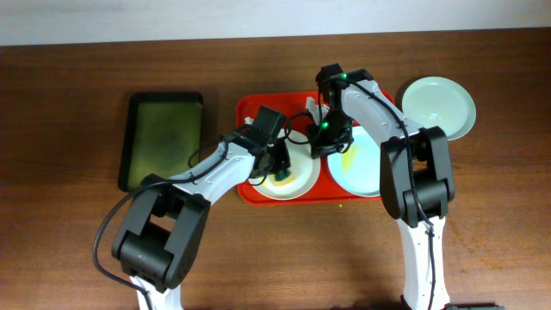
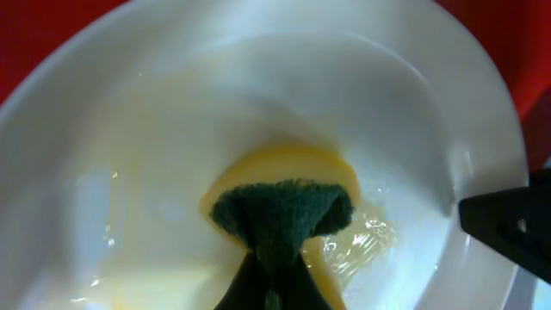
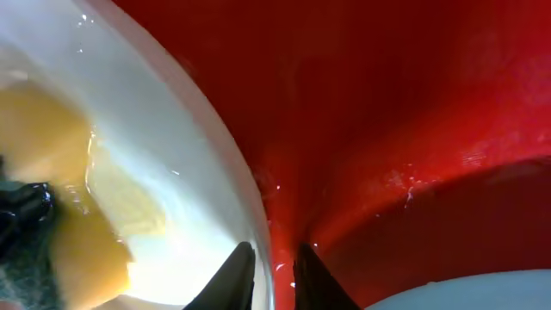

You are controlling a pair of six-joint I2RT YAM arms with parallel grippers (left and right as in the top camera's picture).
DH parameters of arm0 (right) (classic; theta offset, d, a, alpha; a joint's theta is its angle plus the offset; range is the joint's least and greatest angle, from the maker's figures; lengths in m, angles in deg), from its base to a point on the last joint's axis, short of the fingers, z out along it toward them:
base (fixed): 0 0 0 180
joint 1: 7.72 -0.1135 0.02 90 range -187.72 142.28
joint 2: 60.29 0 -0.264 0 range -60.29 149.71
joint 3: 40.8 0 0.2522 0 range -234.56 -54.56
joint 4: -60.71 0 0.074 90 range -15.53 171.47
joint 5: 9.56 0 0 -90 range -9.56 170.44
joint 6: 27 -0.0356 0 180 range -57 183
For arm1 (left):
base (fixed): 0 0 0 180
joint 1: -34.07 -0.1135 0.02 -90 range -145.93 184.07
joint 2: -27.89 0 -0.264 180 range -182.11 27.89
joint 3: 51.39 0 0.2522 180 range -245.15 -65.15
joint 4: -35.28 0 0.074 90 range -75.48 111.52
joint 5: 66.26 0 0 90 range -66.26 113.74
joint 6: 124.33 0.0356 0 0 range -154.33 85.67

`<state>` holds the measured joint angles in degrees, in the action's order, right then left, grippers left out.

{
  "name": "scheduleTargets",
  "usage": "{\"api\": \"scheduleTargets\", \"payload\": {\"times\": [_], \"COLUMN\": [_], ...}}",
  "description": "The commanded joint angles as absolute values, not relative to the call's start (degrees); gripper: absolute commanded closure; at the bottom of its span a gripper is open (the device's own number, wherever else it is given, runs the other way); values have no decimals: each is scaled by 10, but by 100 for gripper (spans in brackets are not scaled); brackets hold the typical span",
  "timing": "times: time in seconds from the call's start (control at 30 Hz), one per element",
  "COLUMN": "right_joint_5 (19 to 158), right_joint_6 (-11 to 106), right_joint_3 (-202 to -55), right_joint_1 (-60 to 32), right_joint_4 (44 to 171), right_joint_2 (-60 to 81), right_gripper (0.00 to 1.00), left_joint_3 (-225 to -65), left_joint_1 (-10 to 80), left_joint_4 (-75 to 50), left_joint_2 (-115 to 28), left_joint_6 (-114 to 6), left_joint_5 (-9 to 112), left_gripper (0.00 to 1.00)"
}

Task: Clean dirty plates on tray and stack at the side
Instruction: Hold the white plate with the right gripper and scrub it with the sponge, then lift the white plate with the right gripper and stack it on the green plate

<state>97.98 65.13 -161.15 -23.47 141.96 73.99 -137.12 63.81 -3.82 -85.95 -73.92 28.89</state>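
Observation:
A cream-white plate (image 1: 300,183) with yellowish smears lies in the left half of the red tray (image 1: 250,112). My left gripper (image 1: 277,164) is shut on a yellow sponge with a green scouring side (image 2: 284,207) and presses it onto that plate (image 2: 155,120). My right gripper (image 3: 274,274) is part open astride the cream-white plate's rim (image 3: 198,112), one finger inside and one outside. A pale blue plate (image 1: 366,172) with a yellow smear lies in the tray's right half. Another pale plate (image 1: 441,108) lies on the table to the right of the tray.
A dark green-black tray (image 1: 164,138) lies on the wooden table left of the red tray. The two arms come close together over the red tray. The right gripper's finger (image 2: 508,226) shows at the plate's edge in the left wrist view.

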Motion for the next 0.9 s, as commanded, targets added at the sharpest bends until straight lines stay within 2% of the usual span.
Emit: {"api": "scheduleTargets", "payload": {"times": [0.0,0.17,0.3,0.33,0.4,0.43,0.5,0.63,0.7,0.87], "right_joint_5": [948,947,947,947,948,948,948,948,947,947], "right_joint_6": [650,650,650,650,650,650,650,650,650,650], "right_joint_3": [-1606,-1606,-1606,-1606,-1606,-1606,-1606,-1606,-1606,-1606], "right_joint_1": [-234,-234,-234,-234,-234,-234,-234,-234,-234,-234], "right_joint_4": [1415,1415,1415,1415,1415,1415,1415,1415,1416,1416], "right_joint_2": [752,752,752,752,752,752,752,752,752,752], "right_gripper": [81,81,81,81,81,81,81,81,81,82], "left_joint_3": [-1365,-1366,-1366,-1366,-1366,-1365,-1365,-1365,-1365,-1365], "left_joint_1": [630,627,627,627,627,627,630,641,639,636], "left_joint_4": [-77,-132,-134,-130,-108,-90,-76,-76,-80,-139], "left_joint_2": [-884,-837,-771,-756,-745,-748,-765,-839,-859,-858], "left_joint_6": [-746,-707,-705,-705,-705,-705,-705,-700,-694,-694], "left_joint_5": [194,5,-41,-32,59,157,256,263,237,21], "left_gripper": [100,100,100,100,100,100,100,100,100,100]}}
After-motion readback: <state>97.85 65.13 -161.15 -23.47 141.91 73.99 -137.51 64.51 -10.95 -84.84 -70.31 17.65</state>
